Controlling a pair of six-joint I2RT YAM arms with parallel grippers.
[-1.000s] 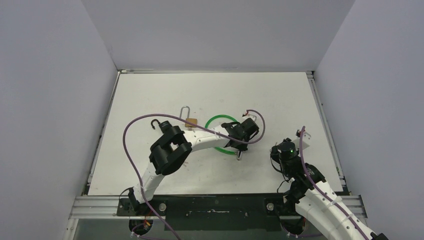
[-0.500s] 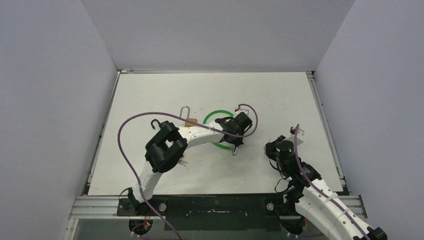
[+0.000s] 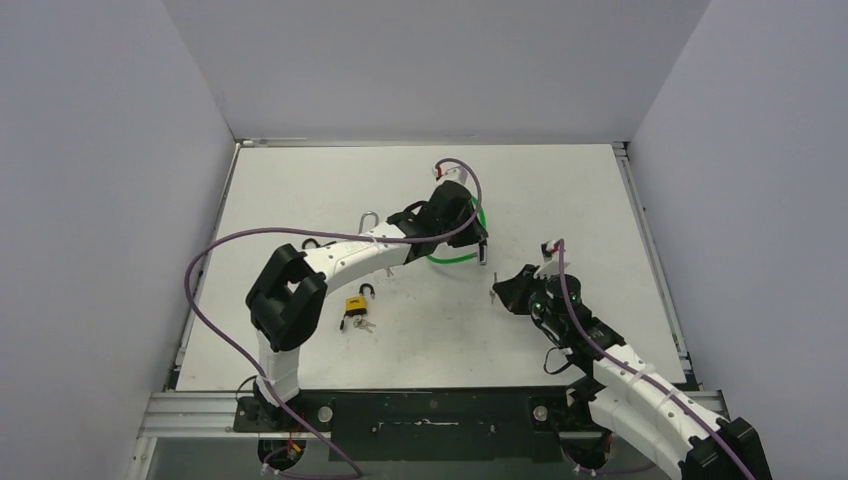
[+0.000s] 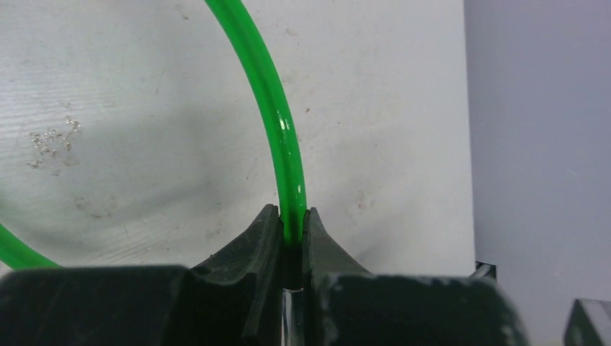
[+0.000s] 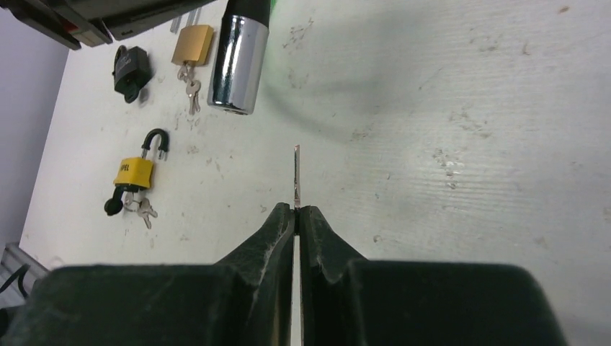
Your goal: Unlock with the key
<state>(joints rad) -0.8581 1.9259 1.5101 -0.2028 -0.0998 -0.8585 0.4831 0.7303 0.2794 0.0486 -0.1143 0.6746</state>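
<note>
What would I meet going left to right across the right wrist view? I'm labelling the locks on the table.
black padlock → brass padlock → chrome cylinder → key

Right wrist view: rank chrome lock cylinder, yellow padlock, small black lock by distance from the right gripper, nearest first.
From the right gripper, shut on the silver key:
1. Chrome lock cylinder, ahead, slightly left.
2. Yellow padlock, left side.
3. Small black lock, far upper left.
</note>
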